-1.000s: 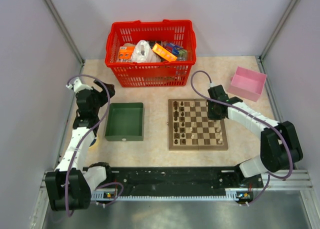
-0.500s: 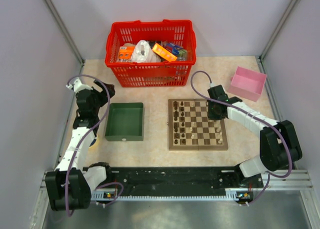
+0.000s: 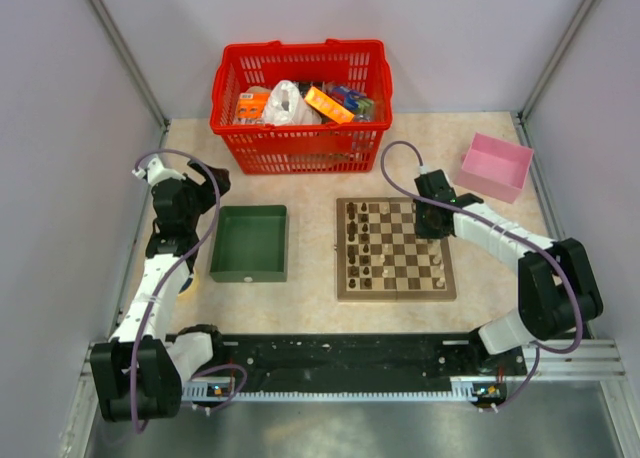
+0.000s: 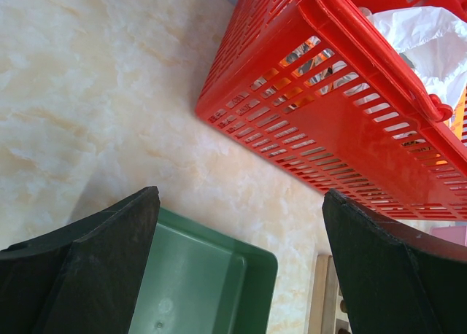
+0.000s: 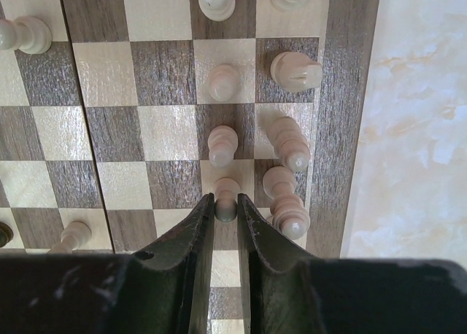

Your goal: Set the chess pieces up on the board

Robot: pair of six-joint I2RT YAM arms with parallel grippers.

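Note:
The board lies right of centre on the table. Dark chess pieces stand along its left columns and pale ones along its right. My right gripper hangs over the right side of the board. In the wrist view the right gripper is slightly open around the head of a pale pawn that stands upright on a light square. More pale pieces stand close on its right and ahead. My left gripper is open and empty, raised over the green tray's far corner.
A green tray sits left of the board, its corner under my left gripper. A red basket of packets stands at the back, its wall close ahead of the left fingers. A pink box sits back right.

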